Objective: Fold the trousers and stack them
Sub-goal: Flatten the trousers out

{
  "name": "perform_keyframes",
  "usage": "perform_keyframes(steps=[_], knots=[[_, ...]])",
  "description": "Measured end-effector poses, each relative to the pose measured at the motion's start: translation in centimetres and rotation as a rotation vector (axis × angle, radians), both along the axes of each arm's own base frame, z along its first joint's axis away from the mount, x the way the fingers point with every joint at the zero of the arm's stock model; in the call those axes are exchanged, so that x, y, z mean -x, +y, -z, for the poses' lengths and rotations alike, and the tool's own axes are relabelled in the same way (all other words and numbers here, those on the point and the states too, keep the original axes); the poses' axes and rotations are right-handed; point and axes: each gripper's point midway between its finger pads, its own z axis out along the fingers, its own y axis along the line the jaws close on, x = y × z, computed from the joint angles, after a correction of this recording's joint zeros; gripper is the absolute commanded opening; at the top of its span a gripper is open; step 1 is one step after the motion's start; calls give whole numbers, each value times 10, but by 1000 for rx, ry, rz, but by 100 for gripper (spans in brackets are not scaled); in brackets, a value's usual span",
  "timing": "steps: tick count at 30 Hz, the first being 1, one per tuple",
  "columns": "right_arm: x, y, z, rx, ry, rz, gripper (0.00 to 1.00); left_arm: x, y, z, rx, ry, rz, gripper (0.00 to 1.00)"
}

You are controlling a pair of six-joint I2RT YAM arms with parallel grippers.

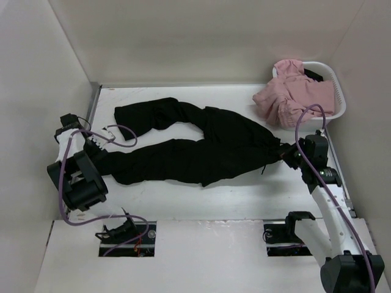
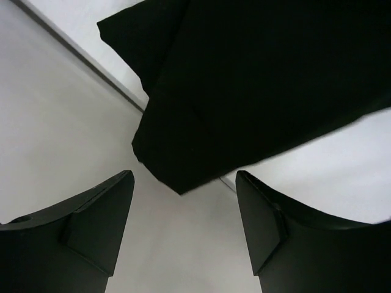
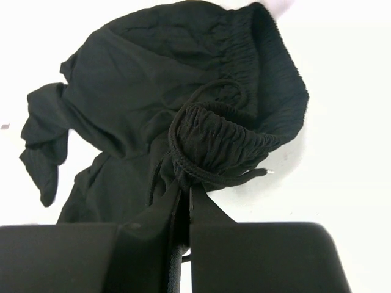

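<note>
The black trousers (image 1: 201, 143) lie spread across the white table, waist to the right and both legs running left. My right gripper (image 1: 286, 152) is shut on the gathered elastic waistband (image 3: 238, 131), pinched between its jaws (image 3: 186, 189), with the drawstring looped around the fold. My left gripper (image 1: 98, 148) hovers at the left end of the nearer leg. In the left wrist view its fingers (image 2: 104, 220) stand wide apart with nothing between them. The leg's hem corner (image 2: 183, 159) lies just beyond the fingertips, apart from both. The farther leg ends near the back left (image 1: 125, 113).
A white laundry basket (image 1: 339, 101) at the back right holds pink clothing (image 1: 293, 97), spilling over its near rim. Walls enclose the table on the left, back and right. A metal strip (image 1: 93, 101) runs along the left wall. The arm bases sit in cutouts (image 1: 125, 237) at the near edge.
</note>
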Motion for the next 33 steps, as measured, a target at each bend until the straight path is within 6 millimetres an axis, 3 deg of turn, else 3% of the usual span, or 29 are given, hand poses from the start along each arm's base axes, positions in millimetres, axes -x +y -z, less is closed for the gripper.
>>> perform_keyframes(steps=[5, 7, 9, 11, 12, 17, 20, 24, 27, 29, 30, 33], knots=[[0, -1, 3, 12, 10, -5, 4, 1, 13, 32, 16, 89, -28, 60], [0, -2, 5, 17, 18, -8, 4, 4, 17, 47, 26, 129, -44, 50], [0, -2, 4, 18, 22, -8, 4, 7, 17, 58, 37, 163, -57, 33], [-1, -2, 1, 20, 15, -6, 4, 11, 15, 62, 48, 180, -70, 8], [-2, -3, -1, 21, 11, -5, 4, 12, 16, 62, 49, 182, -76, 2], [-1, -4, -1, 29, 12, -6, 4, 20, 23, 56, 30, 132, -126, 0], [2, -7, 1, 43, 22, -6, 3, 20, 36, 13, -35, -14, -172, 0], [9, -17, 2, 59, 37, 9, 2, 2, 49, -110, -189, -325, -161, 0], [14, -29, 2, 73, 43, 30, 1, -17, 42, -191, -250, -467, -104, 3], [17, -35, 3, 85, 49, 41, 1, -32, 29, -216, -240, -493, -53, 6], [17, -37, 4, 92, 53, 42, 1, -40, 22, -220, -222, -484, -27, 6], [18, -39, 8, 105, 68, 35, 1, -63, 4, -195, -142, -373, 36, 6]])
